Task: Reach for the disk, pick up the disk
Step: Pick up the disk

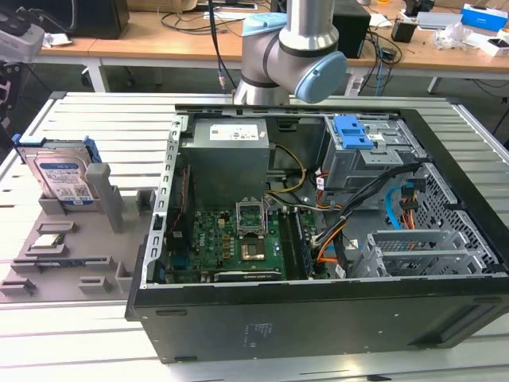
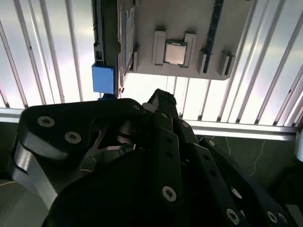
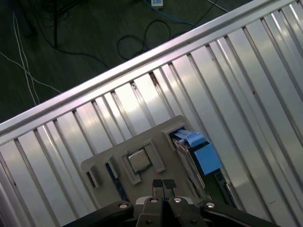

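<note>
Gripper (image 3: 163, 185) fingertips look pressed together on nothing, though the angle is poor, and in both wrist views it hangs clear above the grey fixture tray (image 3: 102, 165), touching nothing. The disk (image 1: 64, 177) stands on edge in a slot of that tray at the left-middle of the exterior view, label facing the camera, blue rails along its sides. The processor chip (image 1: 49, 241) lies flat nearby; the open computer case (image 1: 318, 322) sits centre-right on the ribbed table (image 1: 95, 111).

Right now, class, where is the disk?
On the exterior view's left, the disk stands upright in the grey holder tray, left of the open computer case.
</note>
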You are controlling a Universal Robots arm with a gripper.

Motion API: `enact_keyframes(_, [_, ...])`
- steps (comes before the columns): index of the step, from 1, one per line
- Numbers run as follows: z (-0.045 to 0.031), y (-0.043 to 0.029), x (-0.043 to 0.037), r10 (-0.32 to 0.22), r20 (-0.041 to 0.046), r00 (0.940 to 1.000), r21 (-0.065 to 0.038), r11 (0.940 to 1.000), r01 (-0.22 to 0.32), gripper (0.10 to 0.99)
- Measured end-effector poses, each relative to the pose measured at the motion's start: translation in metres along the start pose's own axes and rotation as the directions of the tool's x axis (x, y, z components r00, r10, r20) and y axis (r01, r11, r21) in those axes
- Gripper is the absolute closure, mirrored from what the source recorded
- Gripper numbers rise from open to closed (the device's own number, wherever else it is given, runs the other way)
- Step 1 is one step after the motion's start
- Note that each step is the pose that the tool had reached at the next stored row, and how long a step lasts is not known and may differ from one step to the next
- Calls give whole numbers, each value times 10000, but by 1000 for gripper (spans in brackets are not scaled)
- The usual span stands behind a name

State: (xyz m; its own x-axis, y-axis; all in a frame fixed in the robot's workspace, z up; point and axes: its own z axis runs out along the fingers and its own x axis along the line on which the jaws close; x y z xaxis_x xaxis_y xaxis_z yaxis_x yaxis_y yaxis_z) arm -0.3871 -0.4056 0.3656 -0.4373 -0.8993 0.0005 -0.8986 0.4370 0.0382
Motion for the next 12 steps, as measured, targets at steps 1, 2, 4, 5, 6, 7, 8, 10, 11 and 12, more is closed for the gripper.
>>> enact_keyframes(1, [0, 0, 0, -165, -6, 9999, 0, 9999, 165, 980])
enact_keyframes(2, [0, 0, 0, -252, -10, 9997, 0, 9997, 252, 980])
enact_keyframes(4, [0, 0, 0, -451, -17, 9990, 0, 9990, 451, 980])
enact_keyframes(5, [0, 0, 0, -563, -21, 9984, 0, 9984, 563, 980])
enact_keyframes(6, [0, 0, 0, -689, -26, 9976, -1, 9976, 689, 980])
enact_keyframes(7, [0, 0, 0, -910, -34, 9958, -1, 9959, 910, 980])
enact_keyframes(8, [0, 0, 0, -1046, -39, 9945, -1, 9945, 1046, 980])
enact_keyframes(10, [0, 0, 0, -1366, -52, 9906, -3, 9906, 1366, 980])
enact_keyframes(11, [1, 0, 0, -1482, -56, 9889, -3, 9890, 1482, 980])
enact_keyframes(12, [0, 0, 0, -1605, -61, 9870, -3, 9870, 1605, 980])
